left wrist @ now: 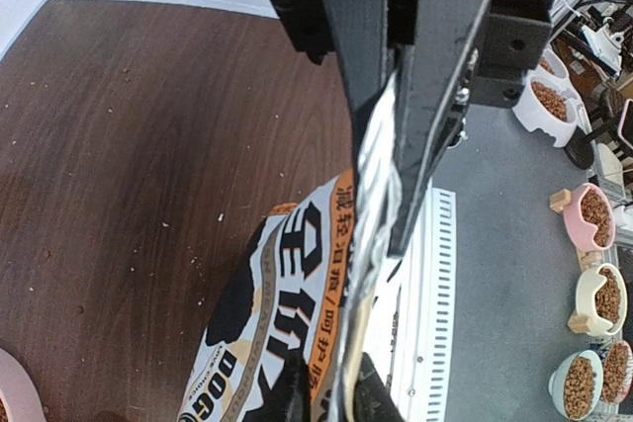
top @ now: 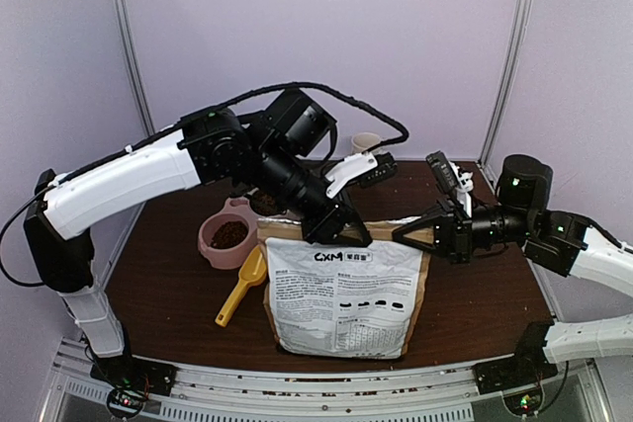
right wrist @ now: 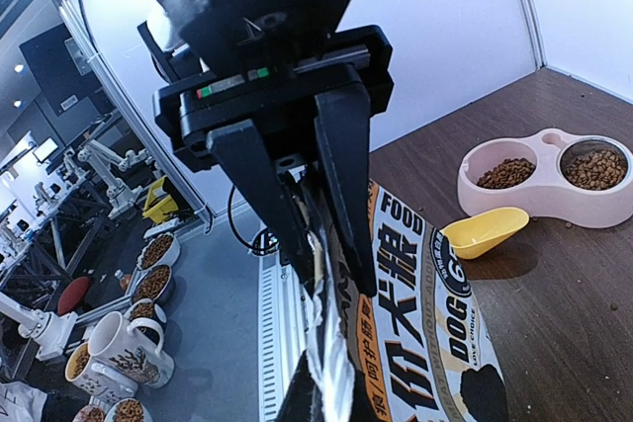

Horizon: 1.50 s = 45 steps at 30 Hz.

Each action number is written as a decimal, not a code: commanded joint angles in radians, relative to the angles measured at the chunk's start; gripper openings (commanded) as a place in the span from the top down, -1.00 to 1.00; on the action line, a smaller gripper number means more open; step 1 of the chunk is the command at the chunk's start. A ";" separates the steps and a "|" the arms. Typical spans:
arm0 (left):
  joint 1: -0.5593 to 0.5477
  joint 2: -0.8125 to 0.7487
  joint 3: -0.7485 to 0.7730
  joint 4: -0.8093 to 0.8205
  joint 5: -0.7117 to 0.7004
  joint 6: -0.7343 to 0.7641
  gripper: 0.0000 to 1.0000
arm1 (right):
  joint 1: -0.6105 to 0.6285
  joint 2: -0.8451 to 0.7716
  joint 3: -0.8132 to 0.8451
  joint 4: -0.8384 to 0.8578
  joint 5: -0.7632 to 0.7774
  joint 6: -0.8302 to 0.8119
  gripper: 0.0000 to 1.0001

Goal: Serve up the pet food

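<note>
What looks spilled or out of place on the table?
Small pale specks lie scattered on the brown table beside the bag, perhaps crumbs. Nothing else stands out.

Both arms are reaching inward, the left wrist angling down, the right nearly level. The left end effector (top: 346, 233) and right end effector (top: 402, 232) are clamping, jaws seemingly almost closed.
</note>
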 commanded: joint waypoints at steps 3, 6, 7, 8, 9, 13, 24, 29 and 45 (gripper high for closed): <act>0.030 -0.068 -0.047 -0.004 -0.032 0.011 1.00 | 0.006 -0.019 0.020 0.055 0.003 0.004 1.00; 0.029 -0.068 -0.043 -0.004 -0.031 0.015 1.00 | 0.006 -0.013 0.024 0.058 0.002 0.005 1.00; 0.030 -0.069 -0.043 -0.004 -0.038 0.017 1.00 | 0.006 -0.012 0.025 0.058 0.001 0.005 1.00; 0.030 -0.069 -0.043 -0.004 -0.046 0.019 1.00 | 0.005 -0.014 0.026 0.058 0.003 0.005 1.00; 0.030 -0.071 -0.044 -0.005 -0.056 0.023 1.00 | 0.005 -0.015 0.027 0.057 0.004 0.004 1.00; 0.040 -0.083 -0.057 -0.007 -0.069 0.027 0.79 | 0.005 -0.025 0.026 0.047 0.009 0.001 1.00; 0.057 -0.121 -0.108 -0.014 -0.120 0.037 1.00 | 0.005 -0.043 0.017 0.034 0.024 -0.005 1.00; 0.070 -0.140 -0.128 -0.019 -0.148 0.038 0.83 | 0.006 -0.044 0.020 0.028 0.024 -0.005 1.00; 0.109 -0.211 -0.204 -0.021 -0.198 0.054 1.00 | 0.005 -0.062 0.023 0.006 0.040 -0.011 1.00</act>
